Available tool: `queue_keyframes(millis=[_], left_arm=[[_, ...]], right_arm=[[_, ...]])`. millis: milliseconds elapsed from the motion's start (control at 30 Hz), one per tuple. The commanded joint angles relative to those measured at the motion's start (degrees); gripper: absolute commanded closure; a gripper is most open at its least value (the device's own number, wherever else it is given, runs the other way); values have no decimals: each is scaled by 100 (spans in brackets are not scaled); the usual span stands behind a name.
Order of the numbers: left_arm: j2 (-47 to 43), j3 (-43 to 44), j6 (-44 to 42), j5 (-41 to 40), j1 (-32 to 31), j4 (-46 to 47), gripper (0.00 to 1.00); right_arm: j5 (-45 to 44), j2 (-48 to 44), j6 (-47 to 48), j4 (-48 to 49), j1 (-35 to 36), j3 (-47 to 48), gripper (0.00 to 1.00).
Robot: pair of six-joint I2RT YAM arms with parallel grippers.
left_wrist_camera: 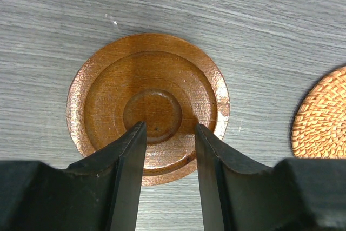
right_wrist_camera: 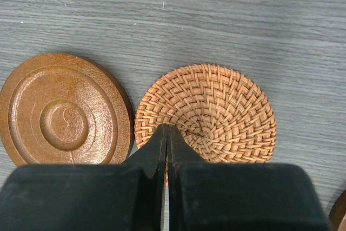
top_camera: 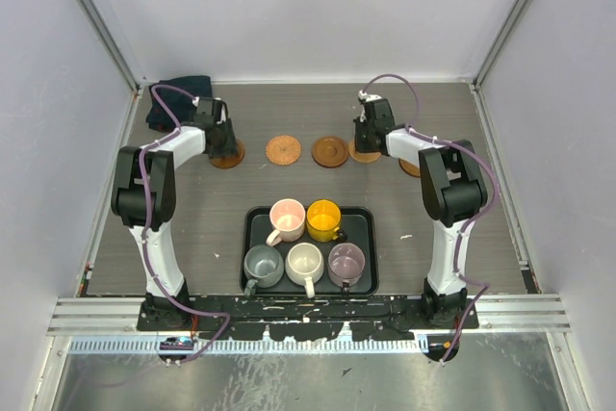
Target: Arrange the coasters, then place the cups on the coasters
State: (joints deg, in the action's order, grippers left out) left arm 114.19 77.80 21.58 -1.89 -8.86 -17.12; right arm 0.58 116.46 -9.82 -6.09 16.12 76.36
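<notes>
Five coasters lie in a row across the far half of the table. My left gripper [top_camera: 223, 141] hangs open over the leftmost one, a dark ringed wooden coaster [left_wrist_camera: 148, 96], with its tips [left_wrist_camera: 170, 133] astride the centre dimple and nothing between them. A woven coaster [top_camera: 284, 150] and a wooden coaster [top_camera: 330, 151] follow. My right gripper [right_wrist_camera: 167, 128] is shut, tips resting on a woven coaster [right_wrist_camera: 216, 106]. A fifth coaster [top_camera: 412, 166] is half hidden behind the right arm. Pink [top_camera: 287, 217], yellow [top_camera: 323, 218], grey-green [top_camera: 262, 265], cream [top_camera: 304, 262] and mauve [top_camera: 346, 262] cups stand together.
The cups stand on a black tray [top_camera: 364, 228] near the arm bases. A dark blue cloth [top_camera: 178, 93] lies in the far left corner. Pale walls with metal rails close in the table on three sides.
</notes>
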Motion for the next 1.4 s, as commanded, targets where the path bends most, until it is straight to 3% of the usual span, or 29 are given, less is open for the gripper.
queue_keyframes(millis=[0,300,567,800,1067,1367], left_arm=[[-211,-72,-35,208,25,32,57],[-421,-80,-164,501,27,331,56],[-781,-257,-258,1512,-28,1061,55],[-573,49,-138,2153,-381,1344,56],[39,981,-566,1970,-1095,727,57],[397,1257,-576,1907,-1216,505,57]], right_arm=[[99,255,-105,-384,165,176,99],[68,474,-108,-485,376,397,99],[-431,419,-215,-500,383,446,99],[-563,284,-402,-621,378,266,99],[-976,-10,-466,-653,383,-92,99],[-962,-193,-467,-703,380,-193,99]])
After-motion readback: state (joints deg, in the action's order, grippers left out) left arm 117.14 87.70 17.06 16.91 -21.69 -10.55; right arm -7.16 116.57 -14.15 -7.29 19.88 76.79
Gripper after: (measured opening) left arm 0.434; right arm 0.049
